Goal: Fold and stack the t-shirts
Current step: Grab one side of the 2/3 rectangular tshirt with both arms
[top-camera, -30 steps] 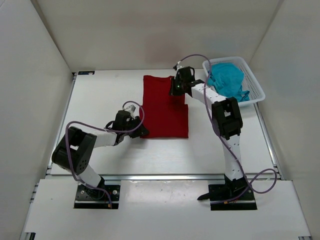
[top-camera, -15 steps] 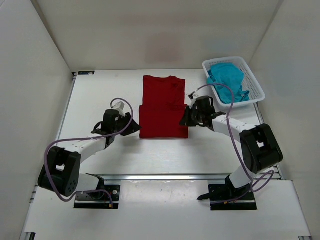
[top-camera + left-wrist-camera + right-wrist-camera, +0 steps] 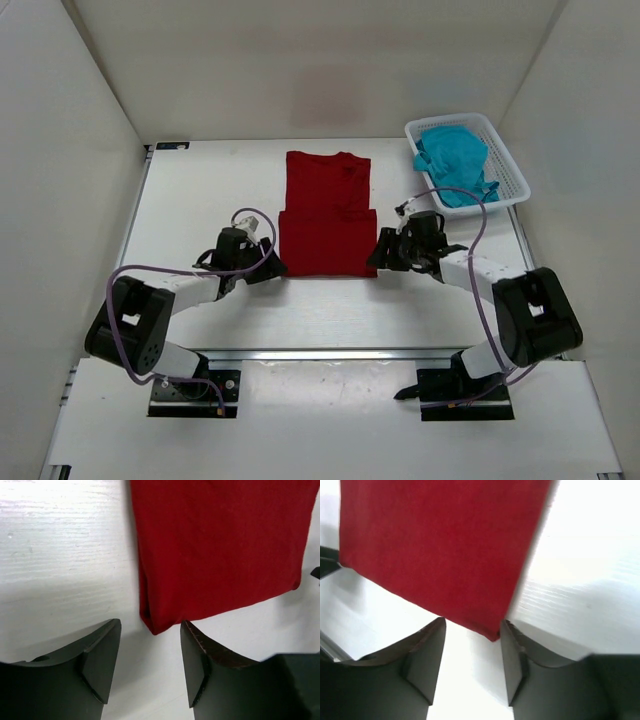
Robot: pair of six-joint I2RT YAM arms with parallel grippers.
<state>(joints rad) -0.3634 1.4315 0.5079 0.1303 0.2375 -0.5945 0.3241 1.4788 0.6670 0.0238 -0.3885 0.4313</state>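
Dark red t-shirt (image 3: 327,225): folded, flat at the middle of the white table (image 3: 200,200). Teal t-shirt (image 3: 455,165): bunched inside the white basket (image 3: 515,186), far right. Left gripper (image 3: 274,268): fingers spread, near-left corner of the red fabric between the tips, unclamped. Right gripper (image 3: 379,256): fingers spread, near-right corner between the tips, unclamped.
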